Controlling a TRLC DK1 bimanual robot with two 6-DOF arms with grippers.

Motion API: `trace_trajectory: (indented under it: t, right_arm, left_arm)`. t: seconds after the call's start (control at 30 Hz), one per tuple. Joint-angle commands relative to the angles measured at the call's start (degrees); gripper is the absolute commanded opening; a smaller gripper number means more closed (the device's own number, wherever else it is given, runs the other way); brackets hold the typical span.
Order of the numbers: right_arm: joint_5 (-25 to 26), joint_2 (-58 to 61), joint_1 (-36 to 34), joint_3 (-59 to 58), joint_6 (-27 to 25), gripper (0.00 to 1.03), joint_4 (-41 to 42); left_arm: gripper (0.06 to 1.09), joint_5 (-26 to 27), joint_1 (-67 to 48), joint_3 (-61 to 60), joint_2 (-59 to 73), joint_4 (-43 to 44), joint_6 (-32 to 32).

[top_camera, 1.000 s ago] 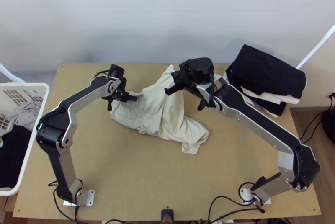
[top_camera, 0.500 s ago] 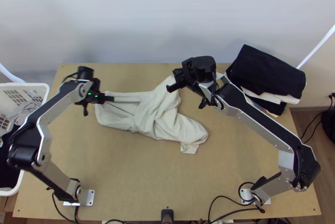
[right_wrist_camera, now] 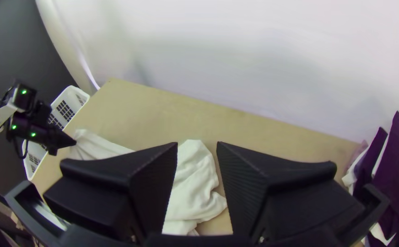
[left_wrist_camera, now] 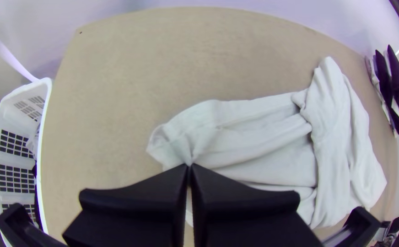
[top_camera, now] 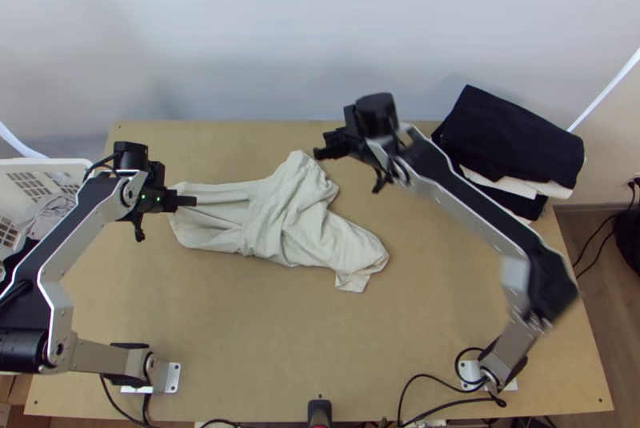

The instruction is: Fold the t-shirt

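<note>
Left gripper (top_camera: 190, 201) pinched tight on the pale t-shirt (top_camera: 280, 216), right gripper (top_camera: 323, 148) wide open!
From the left: the white basket (top_camera: 56, 162) is cut off at the top view's edge and partly covered by the left arm, whose elbow runs out of frame too; the left gripper's closed fingers hide the scrap of cloth they grip, at the shirt's left end; the shirt lies bunched and creased across the table, its far corner just beside the right gripper, fingers apart, that arm blurred; and the dark-topped clothes stack (top_camera: 512, 140) runs off the right wrist view's edge.
</note>
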Motion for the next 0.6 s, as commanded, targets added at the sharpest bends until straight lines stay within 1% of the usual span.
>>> trace_trajectory:
  t: [0.0,0.13,0.17,0.23,0.3,0.47,0.57]
  right_arm:
    - [-3.15,8.82,-2.04,12.78,5.53,0.42,-8.19]
    - [-7.54,20.69,-4.06,31.94,9.31,0.42,-21.81]
    - [-8.07,22.18,-4.24,33.35,10.54,0.42,-22.16]
    - [-10.97,23.76,-4.5,33.79,12.91,0.41,-21.63]
    - [-11.5,25.17,-4.41,33.79,14.94,0.41,-21.72]
    - [-11.94,28.16,-4.41,33.35,16.17,0.41,-21.98]
    - [-12.11,29.83,-4.5,33.09,16.08,0.41,-21.9]
  left_arm:
    - [0.09,0.27,-0.09,-2.16,-2.76,-1.01,-0.48]
    - [0.09,0.27,-0.62,-2.42,-3.9,-1.72,-1.71]
    - [0.09,0.27,-0.71,-2.42,-3.99,-1.89,-2.06]
    - [0.09,0.27,-0.97,-2.16,-4.08,-2.33,-2.5]
    - [0.09,0.27,-0.97,-1.98,-4.34,-2.86,-2.94]
    - [0.09,0.27,-1.06,-0.4,-4.43,-4.7,-3.47]
    - [0.09,0.27,-1.15,0.31,-4.78,-5.58,-3.73]
